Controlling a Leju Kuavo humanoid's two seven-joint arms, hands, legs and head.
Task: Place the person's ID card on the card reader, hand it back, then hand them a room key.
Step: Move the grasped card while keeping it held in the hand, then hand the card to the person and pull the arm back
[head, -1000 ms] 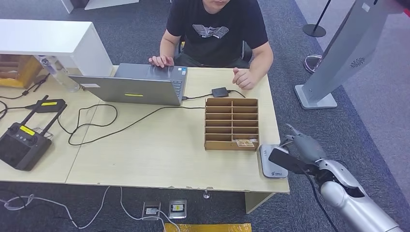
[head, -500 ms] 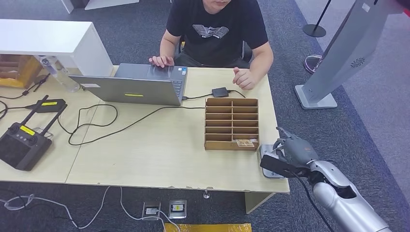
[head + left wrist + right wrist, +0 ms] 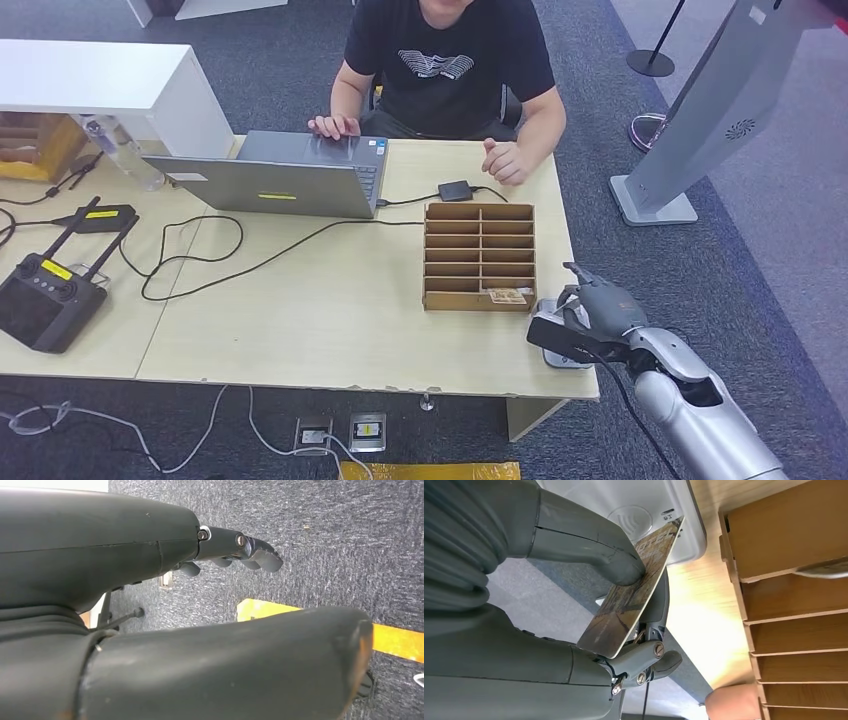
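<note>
Pinching a thin, glossy printed card [image 3: 634,597] between thick grey thumb and darker fingers, the right hand [image 3: 592,312] tilts it over the smooth white plastic card reader [image 3: 659,515] at the pale wooden surface [image 3: 330,300]'s corner. One card corner seems to touch the reader's face. Slick plastic could slide from such a slim pinch, or land edge-on and misread. The left hand [image 3: 235,547] hangs empty, fingers loosely curled.

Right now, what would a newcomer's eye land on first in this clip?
The right robot hand at the table's near right corner, pinching a card over the white card reader. Next, the wooden slot rack beside it, and the person seated at the laptop.
</note>
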